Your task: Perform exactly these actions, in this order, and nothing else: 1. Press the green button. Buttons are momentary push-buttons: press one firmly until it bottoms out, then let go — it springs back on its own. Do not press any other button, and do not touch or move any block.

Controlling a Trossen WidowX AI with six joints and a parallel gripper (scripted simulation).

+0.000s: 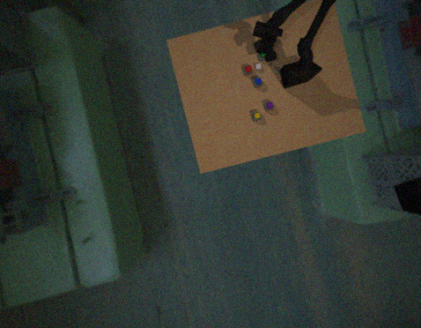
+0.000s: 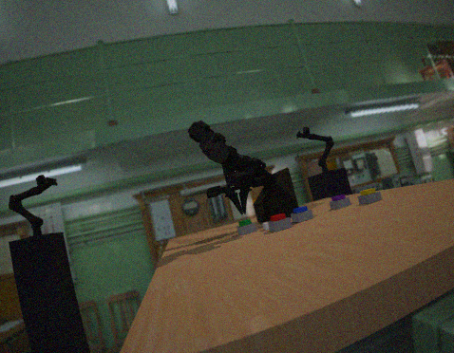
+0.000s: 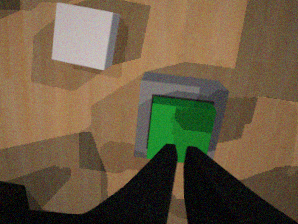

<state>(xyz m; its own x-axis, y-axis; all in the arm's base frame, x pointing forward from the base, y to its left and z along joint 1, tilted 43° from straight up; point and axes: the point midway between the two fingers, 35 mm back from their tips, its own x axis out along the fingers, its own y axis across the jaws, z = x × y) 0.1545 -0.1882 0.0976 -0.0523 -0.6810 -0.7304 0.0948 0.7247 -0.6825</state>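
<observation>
item: green button [image 3: 181, 129], centre of wrist frame, in grey housing, just past the fingertips. gripper [image 3: 177, 152]: nearly closed, holding nothing, tips over the button's lower edge. white block [image 3: 84, 35]: upper left, well apart; avoid.

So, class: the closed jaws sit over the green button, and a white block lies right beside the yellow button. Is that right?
One detail is off. The white block lies beside the red button, not the yellow one, which sits farthest from the arm; the top view shows this. The rest stands: the gripper, jaws closed on nothing, is over the green button.
</observation>
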